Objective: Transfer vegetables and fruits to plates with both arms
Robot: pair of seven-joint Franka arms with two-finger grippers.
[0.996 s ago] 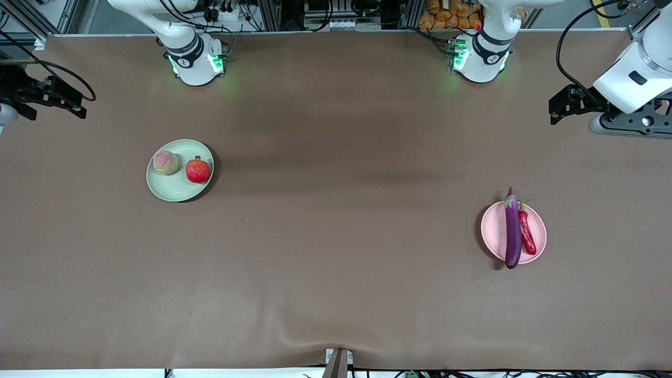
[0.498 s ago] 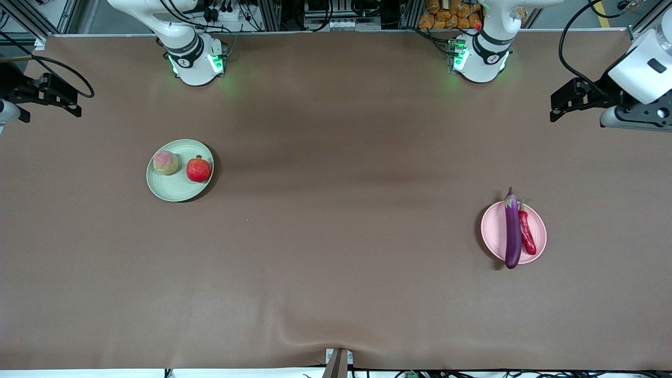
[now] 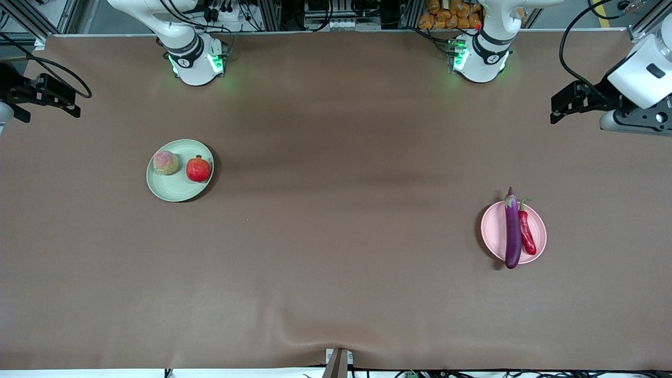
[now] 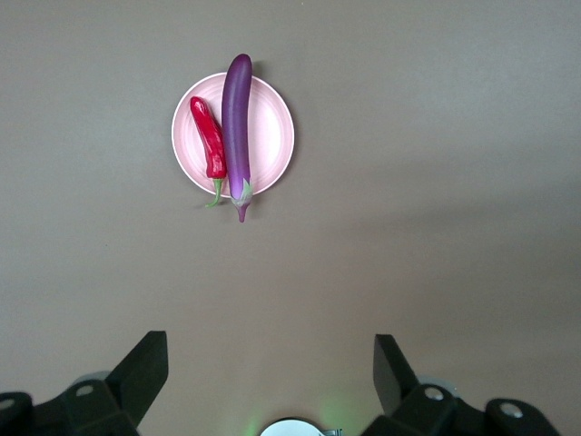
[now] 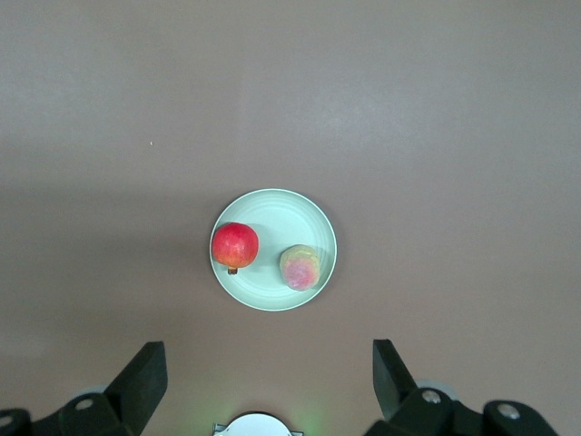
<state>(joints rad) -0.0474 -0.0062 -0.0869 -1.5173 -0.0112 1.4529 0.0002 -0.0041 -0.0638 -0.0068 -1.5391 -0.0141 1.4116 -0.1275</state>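
**Operator A:** First, report the right arm's end of the desk (image 3: 336,294).

**Operator B:** The right tool (image 5: 268,381) is raised over the desk edge at that end, well apart from the plates. Its fingers (image 5: 145,368) are spread wide and hold nothing. The pale green plate (image 3: 176,190) lies near the right arm's base. On it rest the mottled pink-and-green fruit (image 3: 165,162) and, just beside it, the shiny red fruit (image 3: 198,169); the two are not touching.

**Operator A:** And the left arm's end?

**Operator B:** The pale pink plate (image 3: 491,231) lies nearer to the front camera than the green plate. The purple eggplant (image 3: 512,231) lies across it, both ends overhanging the rim. The red chili pepper (image 3: 526,236) lies alongside the eggplant, close against it, its green stem past the rim.

**Operator A:** Left tool status?

**Operator B:** The left tool (image 4: 270,381) is raised over the desk edge at that end, fingers (image 4: 388,363) wide apart, nothing held.
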